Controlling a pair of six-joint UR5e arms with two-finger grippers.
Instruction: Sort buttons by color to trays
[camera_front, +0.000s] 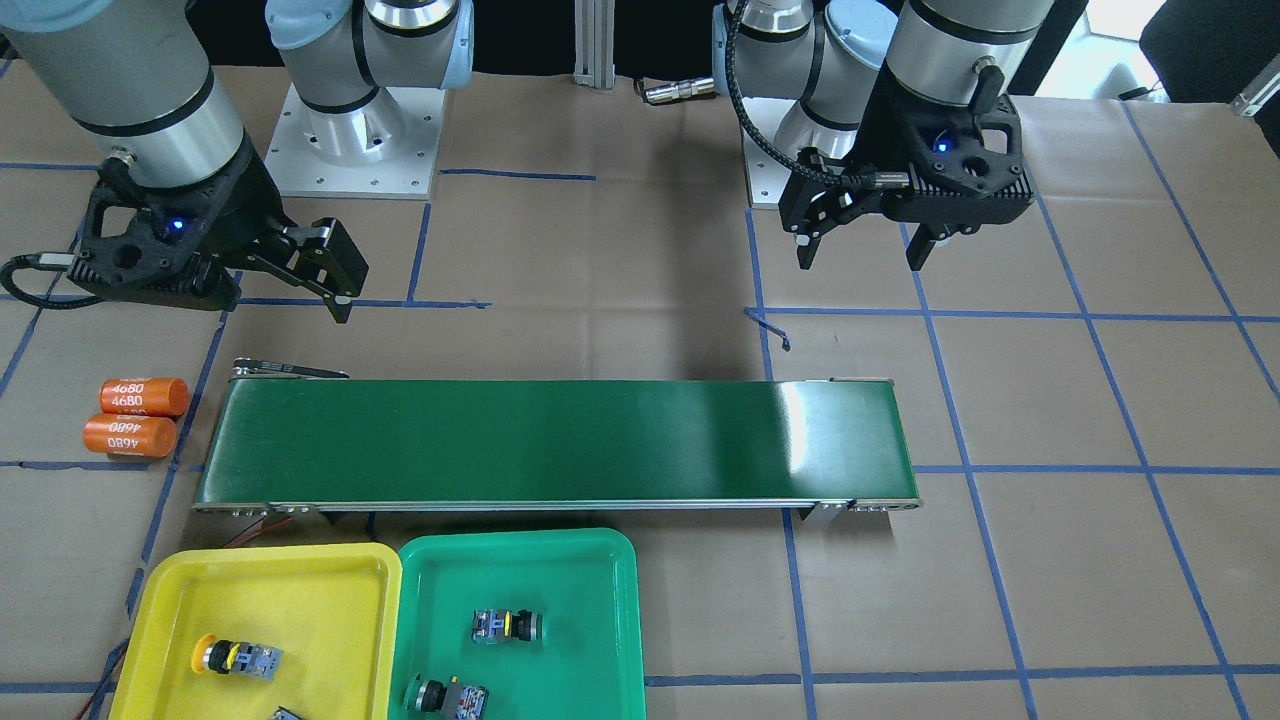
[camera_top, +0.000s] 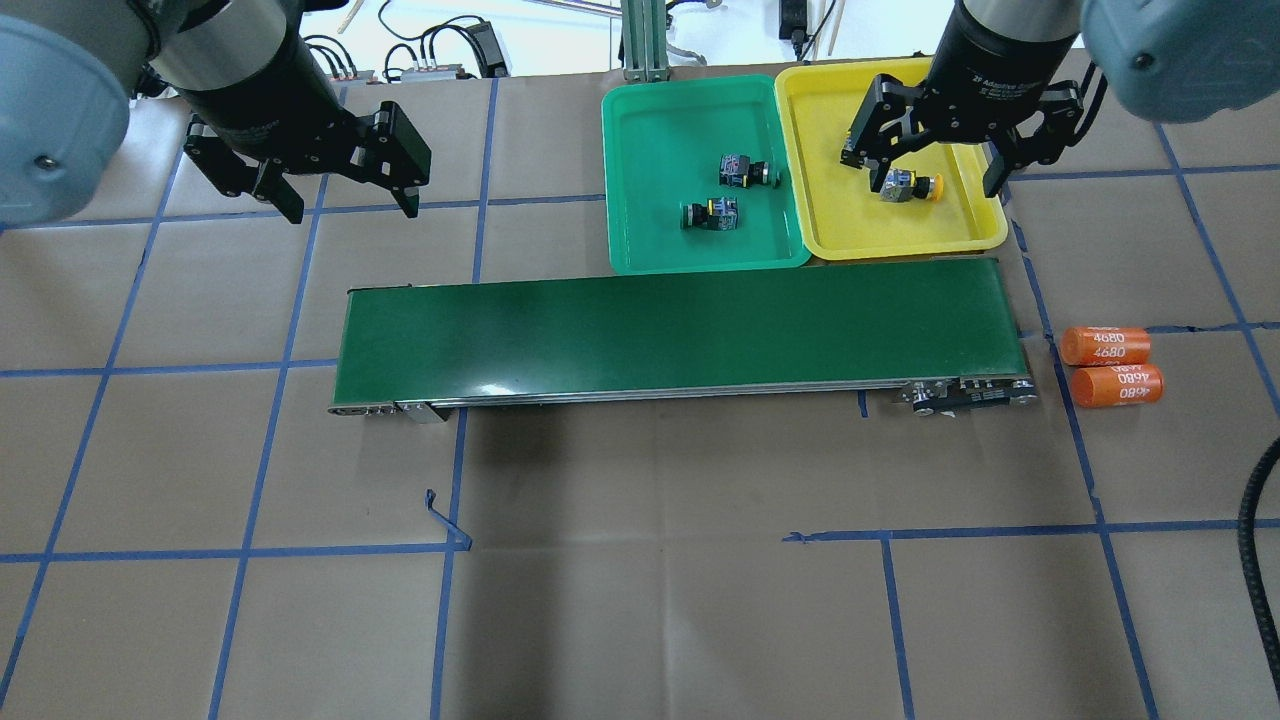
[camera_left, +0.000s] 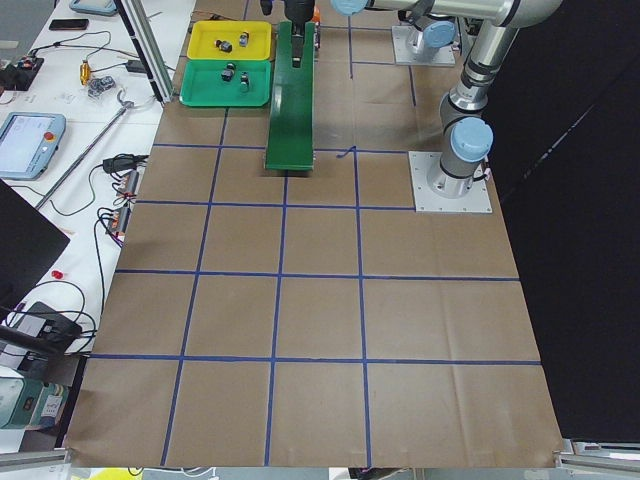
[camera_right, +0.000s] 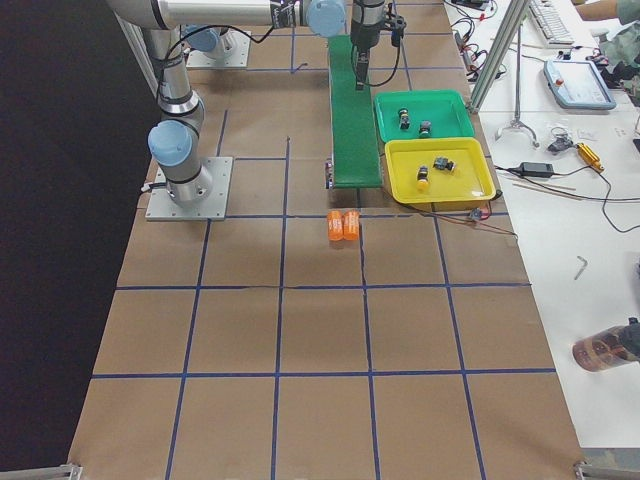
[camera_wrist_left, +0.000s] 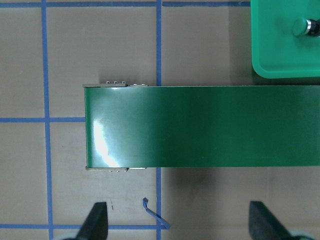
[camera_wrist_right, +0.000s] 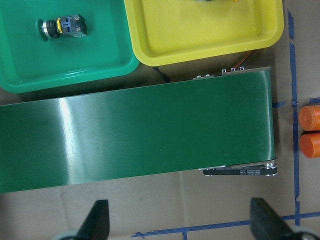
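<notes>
left claw (camera_top: 353, 210) and right claw (camera_top: 922, 172) hover, jaws apart, above the belt (camera_top: 680, 330); the buttons (camera_top: 710, 214) lie across it in the green tray (camera_top: 640, 180) and yellow tray (camera_top: 960, 235), nearest the right claw

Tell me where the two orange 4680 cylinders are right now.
In the overhead view, the orange cylinders lie side by side on the table's right, just past the conveyor belt's right end.
</notes>
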